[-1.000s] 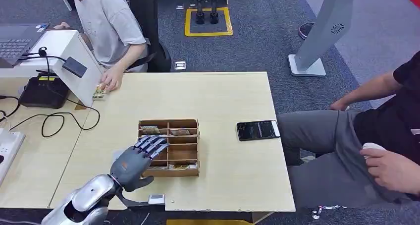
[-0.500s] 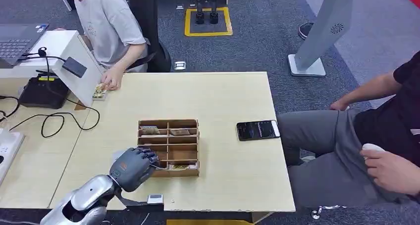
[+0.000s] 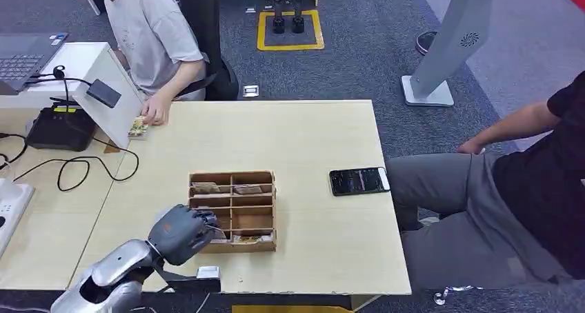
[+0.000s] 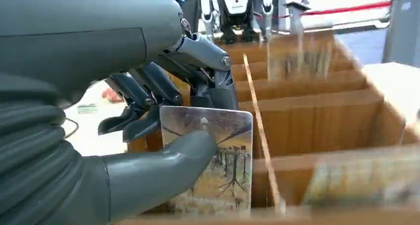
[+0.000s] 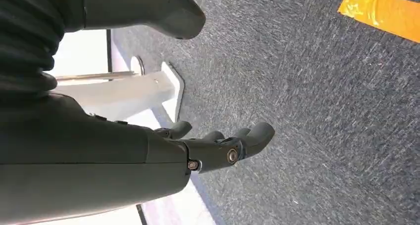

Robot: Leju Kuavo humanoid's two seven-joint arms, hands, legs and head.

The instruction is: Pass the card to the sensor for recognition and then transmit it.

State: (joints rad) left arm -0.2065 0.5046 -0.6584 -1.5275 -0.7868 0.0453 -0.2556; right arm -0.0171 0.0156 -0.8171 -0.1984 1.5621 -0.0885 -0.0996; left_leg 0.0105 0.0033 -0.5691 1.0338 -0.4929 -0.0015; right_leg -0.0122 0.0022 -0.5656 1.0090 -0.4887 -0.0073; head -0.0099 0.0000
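My left hand (image 3: 181,234) reaches into the near left compartment of the wooden card box (image 3: 232,176). In the left wrist view that hand (image 4: 148,86) pinches a picture card (image 4: 218,160) between its thumb and dark fingers, and the card stands upright inside the box (image 4: 317,116). The sensor, a dark square pad (image 3: 104,92) on a slanted white stand, is at the table's far left. My right hand (image 5: 218,145) hangs over grey carpet with its fingers apart and nothing in them.
Other cards stand in the box's far compartments (image 3: 207,187). A black phone (image 3: 359,180) lies to the right of the box. A seated person's hand (image 3: 155,111) rests on a card (image 3: 139,127) by the sensor stand. Another person (image 3: 524,189) sits at the right. Cables (image 3: 83,165) lie at the left.
My left hand has curled its spread fingers and stayed at the box's near left compartment, closing on a card. The box has slid slightly left. The right person's hand has left the picture.
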